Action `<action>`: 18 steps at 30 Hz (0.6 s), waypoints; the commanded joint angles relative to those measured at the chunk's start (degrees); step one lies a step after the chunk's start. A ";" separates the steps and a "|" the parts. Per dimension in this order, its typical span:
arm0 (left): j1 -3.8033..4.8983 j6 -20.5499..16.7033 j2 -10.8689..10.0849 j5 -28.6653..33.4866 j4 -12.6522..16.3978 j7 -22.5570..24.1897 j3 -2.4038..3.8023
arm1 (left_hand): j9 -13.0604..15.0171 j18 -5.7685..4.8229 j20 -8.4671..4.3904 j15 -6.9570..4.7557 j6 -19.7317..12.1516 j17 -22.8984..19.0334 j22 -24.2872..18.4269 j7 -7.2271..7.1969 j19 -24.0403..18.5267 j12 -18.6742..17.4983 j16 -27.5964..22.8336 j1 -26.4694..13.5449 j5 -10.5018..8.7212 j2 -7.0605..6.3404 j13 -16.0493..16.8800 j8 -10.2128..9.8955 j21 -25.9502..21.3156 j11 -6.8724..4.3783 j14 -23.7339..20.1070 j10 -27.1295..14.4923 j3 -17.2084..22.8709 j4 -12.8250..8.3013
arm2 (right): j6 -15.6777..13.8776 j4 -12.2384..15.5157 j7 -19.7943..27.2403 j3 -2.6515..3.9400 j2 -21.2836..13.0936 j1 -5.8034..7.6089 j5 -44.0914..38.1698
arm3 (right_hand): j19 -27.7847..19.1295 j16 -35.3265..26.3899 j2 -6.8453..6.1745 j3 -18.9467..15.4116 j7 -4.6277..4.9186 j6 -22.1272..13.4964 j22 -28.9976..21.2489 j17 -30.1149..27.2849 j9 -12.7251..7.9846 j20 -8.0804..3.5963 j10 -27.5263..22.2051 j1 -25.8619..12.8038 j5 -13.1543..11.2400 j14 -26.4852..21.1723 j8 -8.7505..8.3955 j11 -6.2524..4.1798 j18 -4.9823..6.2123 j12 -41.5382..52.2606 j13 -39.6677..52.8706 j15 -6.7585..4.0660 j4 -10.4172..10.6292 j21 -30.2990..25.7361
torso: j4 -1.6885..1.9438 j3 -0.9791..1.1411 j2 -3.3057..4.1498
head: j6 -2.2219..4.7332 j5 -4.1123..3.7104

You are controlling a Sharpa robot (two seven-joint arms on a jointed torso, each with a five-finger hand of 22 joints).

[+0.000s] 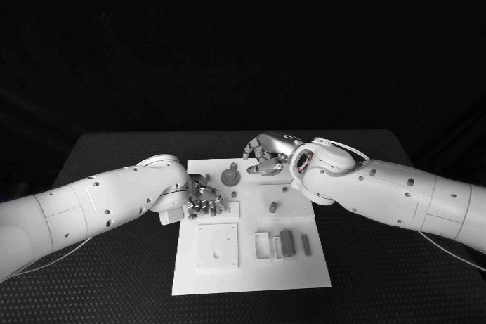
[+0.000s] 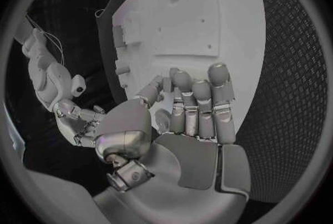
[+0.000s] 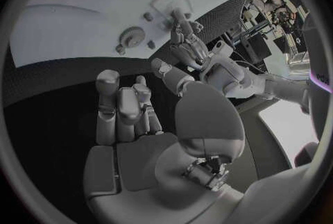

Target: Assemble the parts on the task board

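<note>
The white task board (image 1: 253,275) lies in the middle of the black table. My left hand (image 1: 203,197) hovers low over its left side, fingers pointing down. In the left wrist view the thumb and a finger of my left hand (image 2: 194,107) are apart and hold nothing. My right hand (image 1: 265,155) hangs over the board's far edge, fingers curled in over an empty palm (image 3: 132,157). A grey gear (image 1: 231,176) (image 3: 130,36) sits on the board between both hands. A short peg (image 1: 272,208) stands right of centre.
A raised square plate (image 1: 218,245) with holes takes the board's near left. Two grey bars (image 1: 289,243) lie beside two empty white frames at the near right. Black matting (image 1: 112,282) surrounds the board, with free room near the front edge.
</note>
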 commanded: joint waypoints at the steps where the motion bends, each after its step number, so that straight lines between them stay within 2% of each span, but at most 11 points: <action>1: -0.60 0.65 -0.06 -0.12 -0.18 -1.15 -0.45 | 0.11 1.16 -0.34 -0.11 -0.08 -0.06 1.02 0.49 -0.06 -0.25 0.14 -0.59 -0.20 -0.35 -0.02 -0.27 -0.20 0.00 -0.39 -0.44 -0.51 0.17 | 0.34 -0.01 0.22 0.02 0.01 -0.01 -0.48 | -0.09 -0.26 0.40 -0.06 0.46 -0.08 0.94 0.04 -0.05 -0.28 -0.21 0.03 0.19 -0.07 -0.24 0.31 4.80 0.07 -0.06 0.24 -0.26 -0.25 | 0.00 0.01 0.02 | 0.01 0.01; 6: -0.61 0.55 -0.13 -0.12 -0.13 -1.02 -0.43 | 0.25 1.22 -0.36 -0.11 -0.08 -0.06 1.02 0.49 -0.06 -0.21 0.21 -1.36 -0.26 -1.44 0.02 -0.36 -0.26 0.00 -0.45 -0.47 -0.81 0.62 | 0.39 -0.06 0.24 0.02 0.06 -0.01 -0.48 | -0.09 -0.27 0.40 -0.06 0.47 -0.08 0.94 0.02 -0.05 -0.28 -0.21 0.04 0.19 -0.08 -0.24 0.31 4.80 0.07 -0.06 0.24 -0.27 -0.25 | 0.00 0.03 0.03 | -0.04 0.00; 10: -0.61 0.16 -0.18 -0.12 -0.11 -0.98 -0.43 | 0.33 1.25 -0.37 -0.12 -0.06 -0.05 1.02 0.49 -0.05 -0.20 0.25 -1.61 -0.29 -1.72 0.04 -0.37 -0.27 -0.01 -0.47 -0.48 -0.86 0.77 | 0.40 -0.08 0.24 0.02 0.09 -0.01 -0.48 | -0.08 -0.27 0.40 -0.06 0.47 -0.08 0.95 0.06 -0.05 -0.28 -0.21 0.04 0.19 -0.06 -0.25 0.31 4.80 0.08 -0.07 0.24 -0.28 -0.25 | 0.01 0.03 0.02 | -0.07 0.01; 14: -0.61 -0.26 -0.24 -0.11 -0.10 -0.87 -0.41 | 0.39 1.28 -0.39 -0.13 -0.04 -0.05 1.02 0.47 -0.02 -0.19 0.28 -1.69 -0.28 -1.48 0.06 -0.37 -0.28 -0.02 -0.49 -0.48 -0.73 0.94 | 0.46 -0.14 0.24 0.02 0.09 -0.01 -0.48 | -0.08 -0.28 0.41 -0.06 0.47 -0.09 0.95 0.03 -0.06 -0.28 -0.21 0.05 0.19 -0.07 -0.25 0.31 4.80 0.08 -0.07 0.24 -0.29 -0.26 | -0.01 0.03 0.03 | -0.09 0.02; 18: -0.61 -0.24 -0.25 0.02 -0.09 -0.71 -0.41 | 0.55 1.36 -0.42 -0.17 -0.04 -0.04 1.06 0.45 0.00 -0.15 0.35 -1.16 -0.28 -0.40 0.10 -0.40 -0.26 -0.05 -0.51 -0.49 -0.25 0.72 | 0.57 -0.17 0.24 0.02 0.12 -0.01 -0.48 | -0.08 -0.28 0.42 -0.06 0.47 -0.09 0.95 0.02 -0.06 -0.28 -0.21 0.04 0.19 -0.07 -0.25 0.31 4.80 0.08 -0.07 0.24 -0.29 -0.26 | -0.01 0.01 0.01 | -0.12 -0.02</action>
